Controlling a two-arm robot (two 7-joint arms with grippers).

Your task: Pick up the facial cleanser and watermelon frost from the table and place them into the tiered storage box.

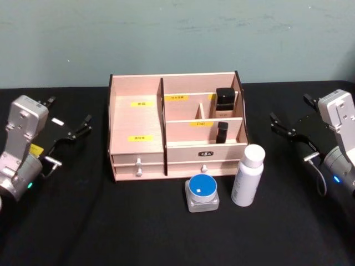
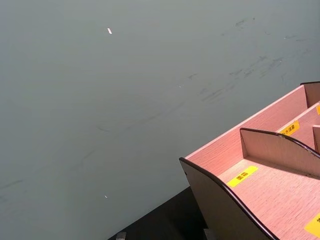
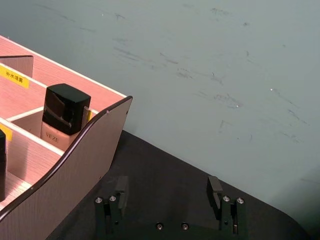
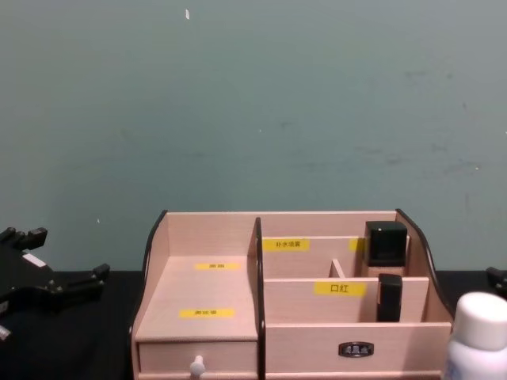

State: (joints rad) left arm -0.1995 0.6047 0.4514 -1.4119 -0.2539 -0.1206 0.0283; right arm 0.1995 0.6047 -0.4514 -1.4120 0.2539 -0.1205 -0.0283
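Nearest you on the black surface (image 1: 111, 221), a square clear jar with a blue lid (image 1: 202, 192) stands just in front of the tiered storage box (image 1: 125, 122), below its right-hand drawer. A white bottle (image 1: 248, 174) with a white cap stands upright just beside the jar, at the box's front right corner (in the chest view its cap covers that corner). Both items are outside the box.

Your left gripper (image 1: 69, 115) hovers well off to the box's left, its fingers spread wide and holding nothing. Your right gripper (image 1: 291, 111) mirrors it on the right, jaws wide apart and empty, and sits farther back than the bottle.

Inside the box, a black-capped bottle (image 1: 224, 100) stands in the middle row's right compartment, and a slim black tube (image 1: 222, 132) stands in the one in front of it. Yellow labels (image 1: 142, 103) mark the tiers.
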